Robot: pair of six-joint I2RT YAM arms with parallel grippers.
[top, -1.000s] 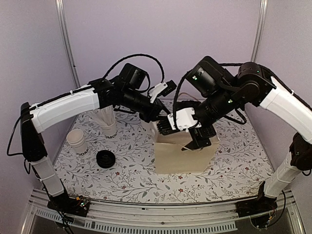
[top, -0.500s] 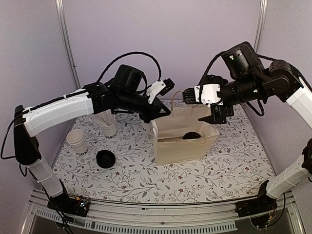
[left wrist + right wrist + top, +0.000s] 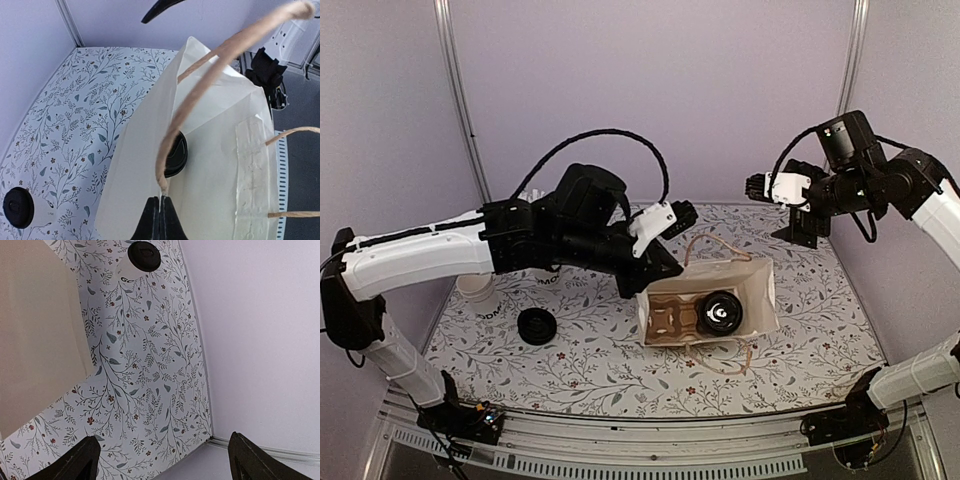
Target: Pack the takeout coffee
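The left fingers pinch the nine-o'clock rim of the cream paper bag holding the small black-lidded white paper cup, right fingers wide at two o'clock; a tug could topple it.

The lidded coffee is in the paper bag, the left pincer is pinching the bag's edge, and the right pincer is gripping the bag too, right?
No: the right pincer grips nothing. The top and right wrist views show it open and clear of the bag. The lidded coffee is in the bag, and the left pincer pinches its edge.
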